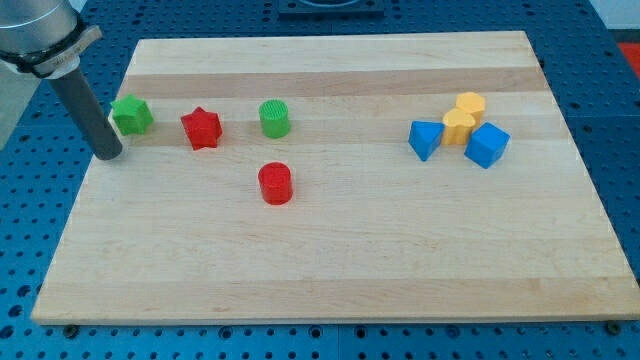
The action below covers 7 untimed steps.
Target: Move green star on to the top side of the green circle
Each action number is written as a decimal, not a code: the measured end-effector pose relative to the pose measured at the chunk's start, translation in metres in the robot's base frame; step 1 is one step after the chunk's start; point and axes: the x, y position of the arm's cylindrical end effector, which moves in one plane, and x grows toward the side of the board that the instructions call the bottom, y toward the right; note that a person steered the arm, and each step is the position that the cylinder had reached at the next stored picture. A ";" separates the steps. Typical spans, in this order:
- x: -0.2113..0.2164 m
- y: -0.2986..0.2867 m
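The green star (131, 115) lies near the board's left edge, toward the view's top. The green circle (275, 118) stands to its right, with the red star (201, 128) between them. My tip (108, 153) rests just below and left of the green star, close to it, by the board's left edge. The dark rod rises from the tip toward the view's top left.
A red circle (275, 184) stands below the green circle. At the right, a blue triangle-like block (425, 139), a blue cube (487, 145) and two yellow blocks (464, 115) cluster together. The wooden board (330, 270) sits on a blue perforated table.
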 end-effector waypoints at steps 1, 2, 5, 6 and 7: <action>0.000 0.000; -0.033 0.000; -0.092 -0.022; -0.111 -0.001; -0.151 -0.001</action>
